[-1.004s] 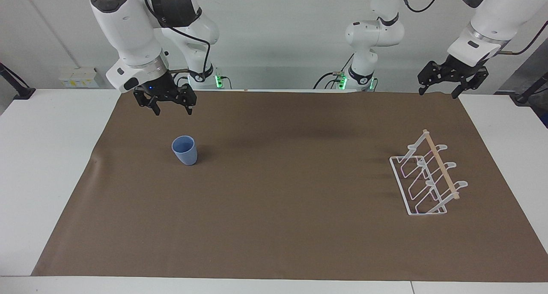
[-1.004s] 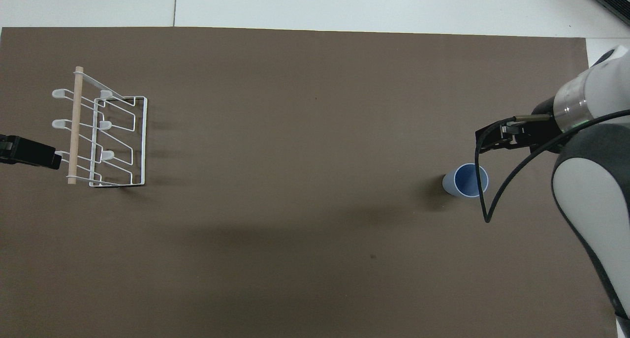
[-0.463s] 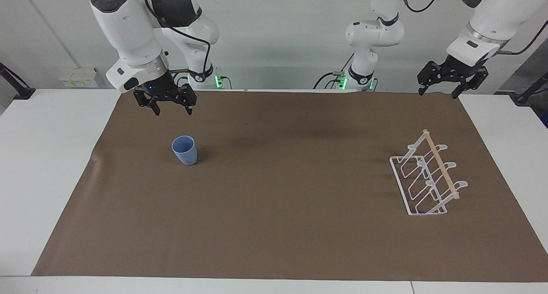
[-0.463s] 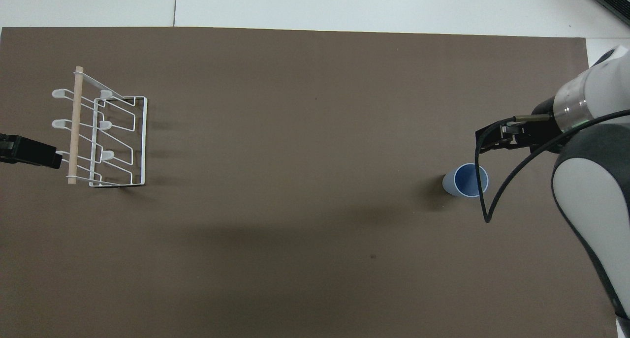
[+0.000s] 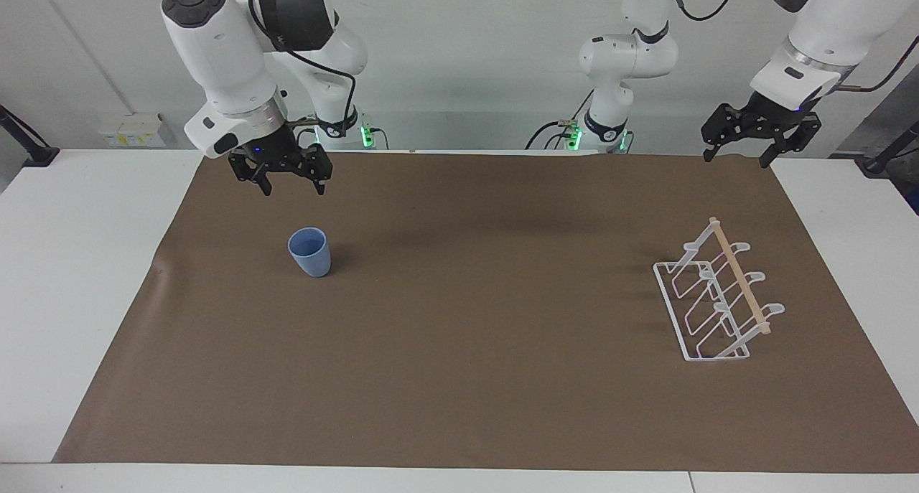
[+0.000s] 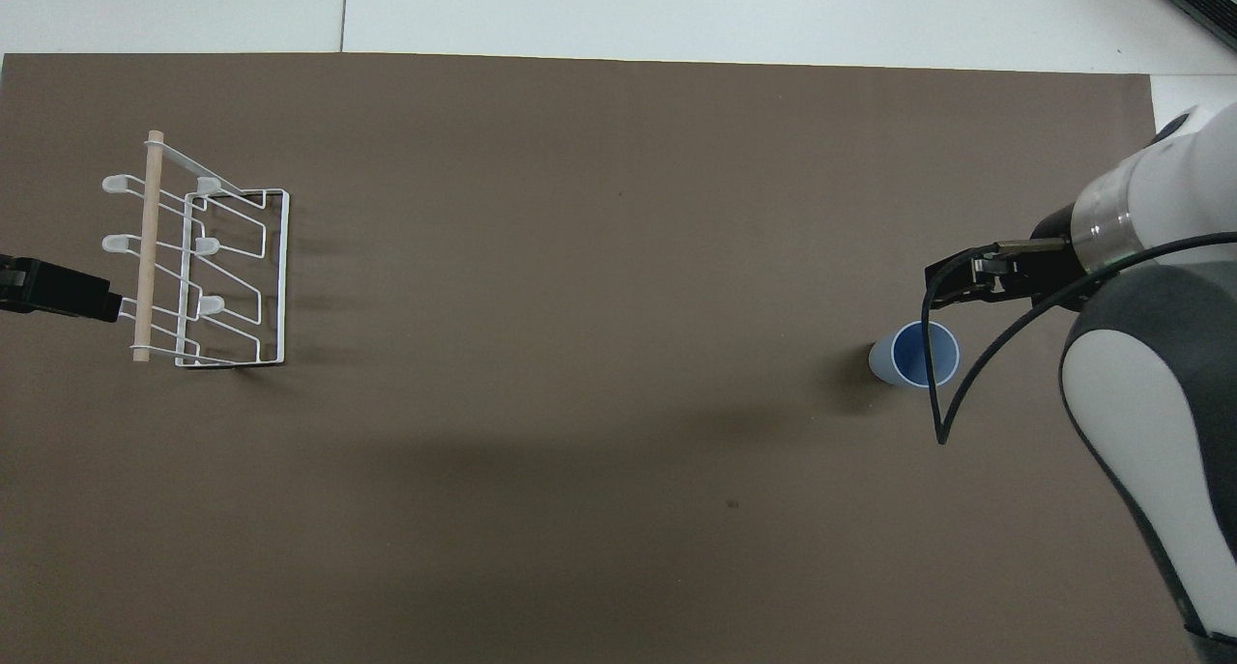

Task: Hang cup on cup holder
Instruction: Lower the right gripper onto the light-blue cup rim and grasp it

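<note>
The light-blue cup (image 5: 309,252) (image 6: 914,354) stands upright, mouth up, on the brown mat toward the right arm's end of the table. My right gripper (image 5: 293,189) hangs open in the air over the mat close to the cup, well clear of it and holding nothing. The white wire cup holder (image 5: 715,303) (image 6: 208,263), with a wooden rod across its top, stands at the left arm's end of the mat. My left gripper (image 5: 737,158) waits open and raised over the mat's corner by that end, apart from the holder.
A brown mat (image 5: 459,378) covers most of the white table (image 5: 86,278). A black cable (image 6: 952,393) loops from the right arm's wrist and crosses the cup in the overhead view. The wide stretch of mat between cup and holder carries nothing.
The right arm has shifted a little, but its gripper has hardly moved. The left gripper, cup and holder have stayed where they were.
</note>
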